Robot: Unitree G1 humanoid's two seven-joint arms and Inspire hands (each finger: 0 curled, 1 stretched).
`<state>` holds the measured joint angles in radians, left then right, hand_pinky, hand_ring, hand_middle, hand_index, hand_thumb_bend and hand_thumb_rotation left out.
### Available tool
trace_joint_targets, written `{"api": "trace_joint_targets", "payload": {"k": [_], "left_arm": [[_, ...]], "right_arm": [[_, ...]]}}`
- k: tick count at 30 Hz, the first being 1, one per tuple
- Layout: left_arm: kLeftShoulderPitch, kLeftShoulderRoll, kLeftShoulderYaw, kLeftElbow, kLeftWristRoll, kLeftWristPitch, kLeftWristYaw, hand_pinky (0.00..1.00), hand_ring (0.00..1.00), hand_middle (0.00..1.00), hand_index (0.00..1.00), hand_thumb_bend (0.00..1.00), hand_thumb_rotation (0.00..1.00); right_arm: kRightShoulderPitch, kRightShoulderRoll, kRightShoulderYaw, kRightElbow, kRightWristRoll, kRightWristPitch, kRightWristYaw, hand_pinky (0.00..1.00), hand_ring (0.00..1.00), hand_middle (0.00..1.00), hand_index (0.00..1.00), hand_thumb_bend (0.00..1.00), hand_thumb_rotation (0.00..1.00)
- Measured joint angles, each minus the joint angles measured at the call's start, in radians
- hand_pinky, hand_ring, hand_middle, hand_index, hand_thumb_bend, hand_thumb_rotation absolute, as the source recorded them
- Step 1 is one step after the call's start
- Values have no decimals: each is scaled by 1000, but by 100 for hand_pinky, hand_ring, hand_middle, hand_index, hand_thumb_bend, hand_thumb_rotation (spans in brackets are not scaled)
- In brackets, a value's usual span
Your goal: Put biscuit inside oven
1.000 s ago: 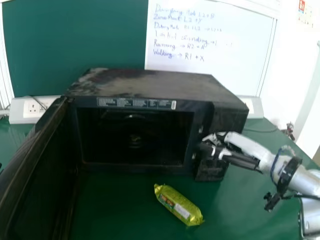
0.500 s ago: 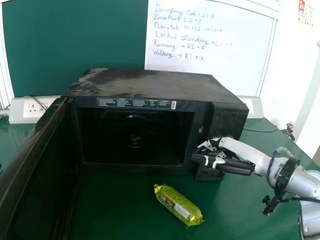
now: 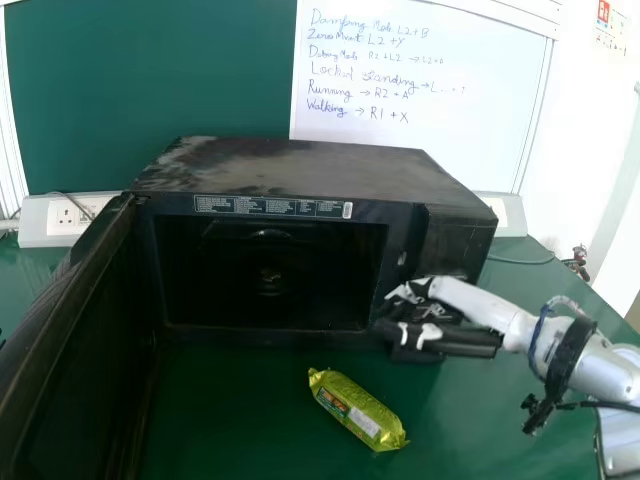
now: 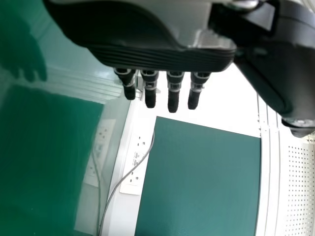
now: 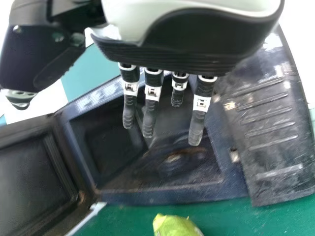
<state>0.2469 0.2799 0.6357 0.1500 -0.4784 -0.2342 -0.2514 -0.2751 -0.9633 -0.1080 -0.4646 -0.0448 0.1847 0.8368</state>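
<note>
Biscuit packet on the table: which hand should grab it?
Right, most likely: the right hand hovers close to the green biscuit packet before the microwave oven, fingers extended, while the left hand faces wall sockets.

Count by kind. Black box-shaped microwave oven (image 3: 300,165): 1. Black rectangular oven door (image 3: 70,340): 1. Shiny yellow-green oblong biscuit packet (image 3: 355,408): 1. Black-and-pale, jointed: left hand (image 4: 162,58), right hand (image 3: 450,340); n = 2. Smooth green counter (image 3: 240,420): 1. White rectangular whiteboard (image 3: 460,130) with handwriting: 1. Dark green flat board (image 3: 150,80): 1. White plastic trunking: left section (image 3: 38,217), right section (image 3: 510,215); visible sections, n = 2.
</note>
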Motion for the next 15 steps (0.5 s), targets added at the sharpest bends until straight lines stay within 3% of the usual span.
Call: {"api": "trace_joint_targets", "payload": {"k": [9,15], "left_arm": [[1,0,0,-11,-1,1,0,83,88,88,94,91,78],[2,0,1,-22,-2,3,2,83,88,88,95,91,78]], "right_arm": [[1,-50,99,-188,-172,147,27,73,81,83,84,98,29],[1,-50,144,-246,-261,173,33,75,81,82,83,98,29]]}}
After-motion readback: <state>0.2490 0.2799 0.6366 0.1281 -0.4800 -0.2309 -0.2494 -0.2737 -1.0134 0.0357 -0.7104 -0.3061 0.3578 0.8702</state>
